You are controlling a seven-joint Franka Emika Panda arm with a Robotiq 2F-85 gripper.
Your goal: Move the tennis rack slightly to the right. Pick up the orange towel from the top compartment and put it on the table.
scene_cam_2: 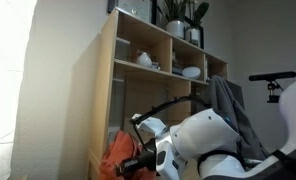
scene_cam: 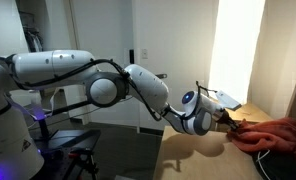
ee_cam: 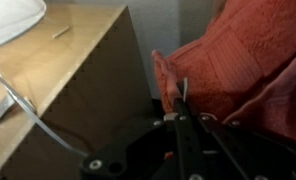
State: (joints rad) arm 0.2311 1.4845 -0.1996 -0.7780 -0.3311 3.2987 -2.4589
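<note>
The gripper (ee_cam: 184,98) is clenched on a fold of the orange towel (ee_cam: 243,60), which bunches just ahead of it and to its right (a tan wooden surface (ee_cam: 73,75) lies to its left).

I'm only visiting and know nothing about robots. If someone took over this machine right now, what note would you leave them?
End effector: shut, pinching a fold of the orange towel, which is bunched up beside the wooden shelf unit.
Racket: not clearly in view, so I cannot tell whether it was shifted.
Done: towel gripped.
Left: carry the towel to the table and release it; check the racket.
</note>
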